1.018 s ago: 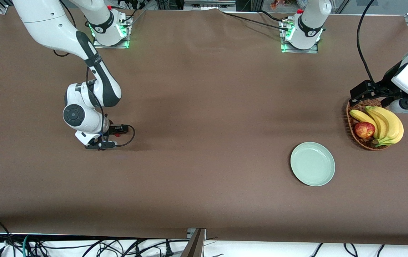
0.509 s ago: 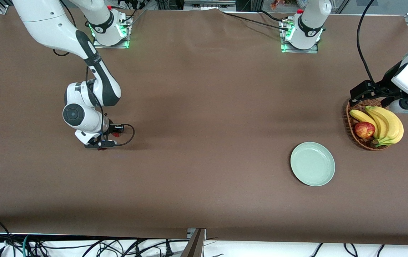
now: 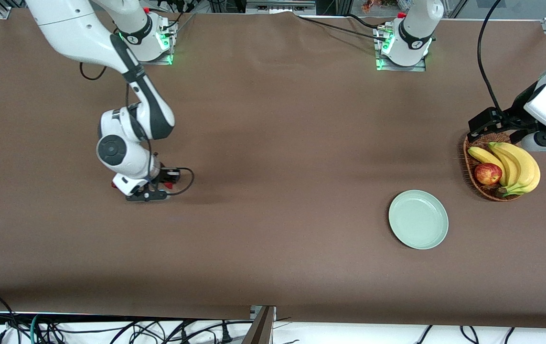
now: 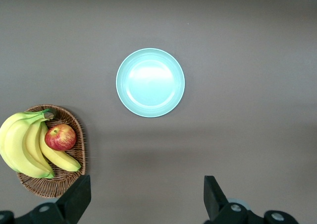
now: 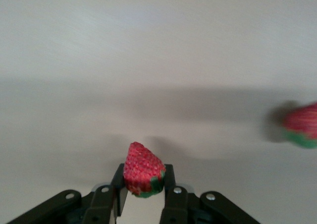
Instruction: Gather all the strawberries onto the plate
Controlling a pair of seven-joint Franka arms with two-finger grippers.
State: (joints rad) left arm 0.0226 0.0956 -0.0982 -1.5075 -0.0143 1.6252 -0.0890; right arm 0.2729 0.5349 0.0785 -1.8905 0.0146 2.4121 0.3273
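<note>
A strawberry (image 5: 142,171) sits pinched between the two fingers (image 5: 119,194) of the right pincer (image 5: 143,196), red tip pointing away from the wrist and green cap tucked down against the pads; the right pincer is clenched on it, low over bare brown tabletop (image 3: 273,143) toward the right arm's end. In the front view the berry shows only as a small red spot at the pincer (image 3: 155,187), mostly hidden by the wrist. A second strawberry (image 5: 302,125) lies blurred on the tabletop near the held one, apart from it, its green cap visible at one side; a third cannot be made out in any view. The plate (image 3: 418,219), pale mint green and round, lies toward the left arm's end of the tabletop, well apart from the right pincer, with nothing on it. Just beside the plate, farther from the front camera, stands a brown wicker basket (image 3: 467,165) holding a bunch of bananas (image 3: 516,167) and a red apple (image 3: 487,173). The left arm waits high over that end of the tabletop, the left pincer (image 4: 146,204) released, its fingers spread wide with nothing between them, looking down on plate (image 4: 150,82) and basket (image 4: 74,177).
</note>
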